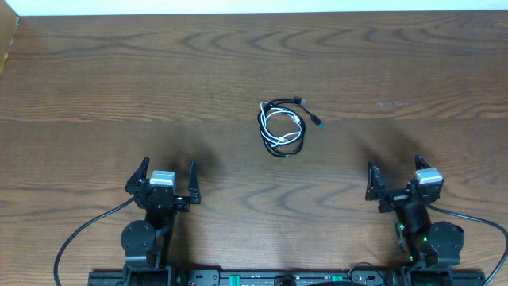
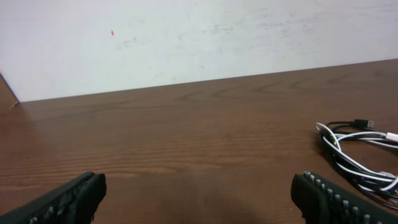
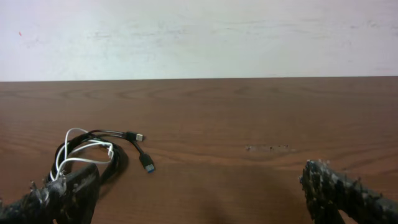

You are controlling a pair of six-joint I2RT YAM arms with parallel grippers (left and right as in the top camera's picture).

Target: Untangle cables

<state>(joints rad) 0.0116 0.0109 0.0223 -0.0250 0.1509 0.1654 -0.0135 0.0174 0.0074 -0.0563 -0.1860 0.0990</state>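
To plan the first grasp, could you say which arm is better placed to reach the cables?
Probably right: the left gripper and right gripper, both open, sit similarly far from the thin coiled black and white cables, whose plug ends lie rightward.

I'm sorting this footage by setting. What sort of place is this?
Probably a robotics lab bench: a wooden table against a plain white wall, the left gripper and right gripper open at its near edge, and tangled cables set out.
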